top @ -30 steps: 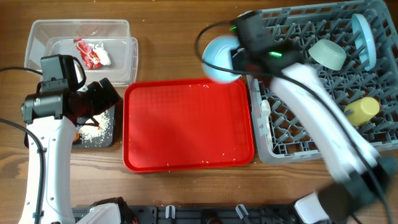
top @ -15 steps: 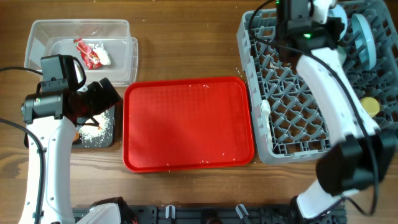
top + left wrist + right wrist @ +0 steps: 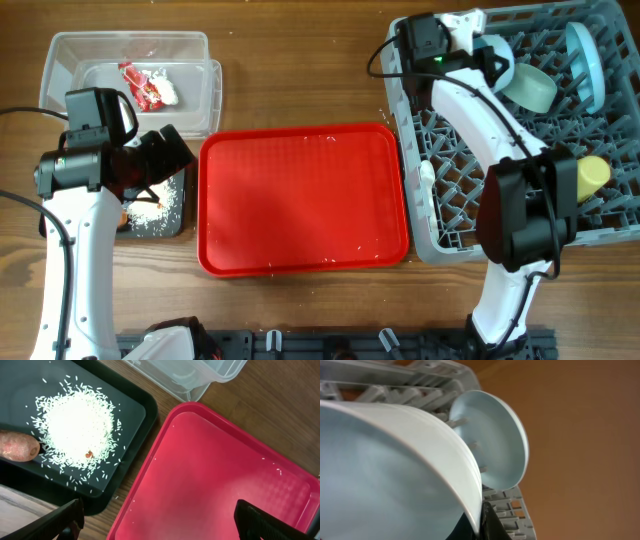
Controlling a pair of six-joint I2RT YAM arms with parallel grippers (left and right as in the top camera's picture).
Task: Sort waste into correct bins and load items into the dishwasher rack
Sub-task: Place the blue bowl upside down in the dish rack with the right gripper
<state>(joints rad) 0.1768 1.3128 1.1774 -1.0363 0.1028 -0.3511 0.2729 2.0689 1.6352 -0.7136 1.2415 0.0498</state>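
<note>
Wooden table (image 3: 300, 60) looks nearly sorted: wrapper (image 3: 140, 85) in the clear tub (image 3: 60, 50), rice (image 3: 77, 422) and carrot piece (image 3: 17, 445) in the black tray (image 3: 135, 410), plate (image 3: 585, 55), mint bowl (image 3: 530, 88), cup (image 3: 590, 172) and spoon (image 3: 427, 185) in the rack (image 3: 470, 215), my left gripper (image 3: 160, 522) hangs spread wide, and my right gripper (image 3: 480, 520) pinches the whitish bowl (image 3: 385, 470) over the rack, so I reckon only that needs seating.

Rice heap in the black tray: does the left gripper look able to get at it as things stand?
Probably yes. The rice heap lies uncovered in the black tray, with nothing above it, and the open left gripper hovers close beside it.
</note>
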